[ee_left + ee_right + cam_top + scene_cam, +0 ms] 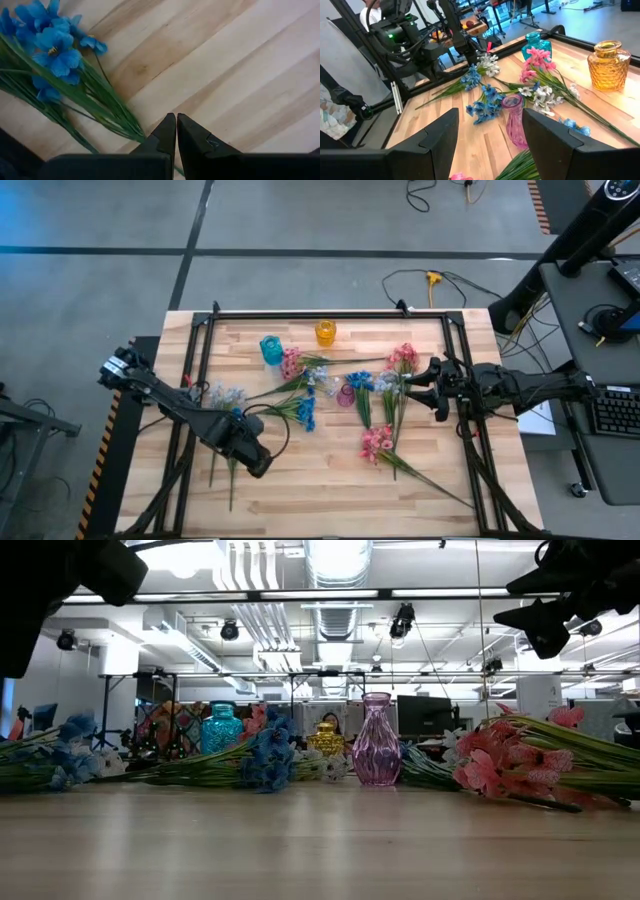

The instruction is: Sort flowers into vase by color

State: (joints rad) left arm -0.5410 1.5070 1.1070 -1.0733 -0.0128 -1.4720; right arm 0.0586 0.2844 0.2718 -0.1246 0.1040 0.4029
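Pink, bright blue and pale white-lavender flowers lie flat on the wooden table (330, 480). A blue spray (305, 414) lies left of centre, a pink one (376, 442) right of centre and a pale one (226, 395) at the left. A teal vase (271, 350), a yellow vase (326, 332) and a pink vase (346, 394) stand upright. My left gripper (176, 122) is shut, points down and hovers over bare wood beside the blue spray's (52, 47) stems. My right gripper (490, 135) stands open and level at the right, facing the pink vase (514, 120).
Black frame rails (330, 313) run along the table's far edge and both sides. Flower stems cross the table's middle, and a long pink-flower stem (430, 480) reaches toward the near right corner. Bare wood lies along the near edge.
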